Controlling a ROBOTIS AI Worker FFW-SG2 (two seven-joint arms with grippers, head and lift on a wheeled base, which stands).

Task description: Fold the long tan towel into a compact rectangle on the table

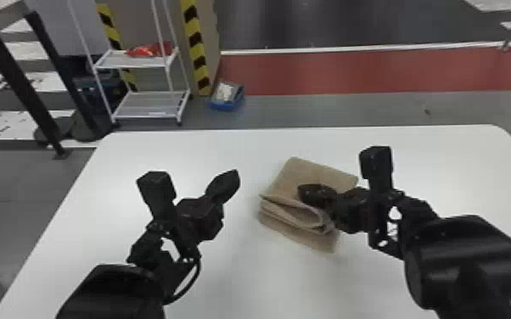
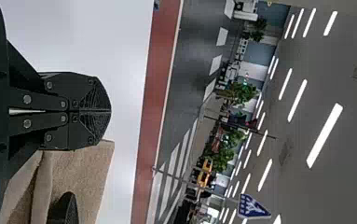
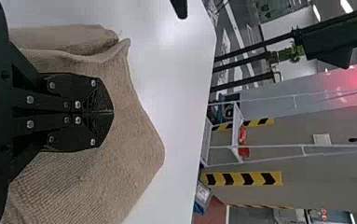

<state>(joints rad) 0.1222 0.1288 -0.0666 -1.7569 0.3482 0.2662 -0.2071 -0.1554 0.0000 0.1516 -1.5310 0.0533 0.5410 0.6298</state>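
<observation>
On the table (image 1: 174, 148), right of centre: tan towel (image 1: 310, 172), lying partly folded, loosely layered on the near side. Over it: right gripper (image 3: 112, 112), closed, apparently empty. Farther left: left gripper (image 2: 110, 111), closed, empty. Probably in hand: compacting; next required: squaring, then flattening.

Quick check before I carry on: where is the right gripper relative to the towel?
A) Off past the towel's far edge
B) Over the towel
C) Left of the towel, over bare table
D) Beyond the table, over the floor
B: in the head view the right gripper shows over the folded tan towel, its fingers together.
</observation>
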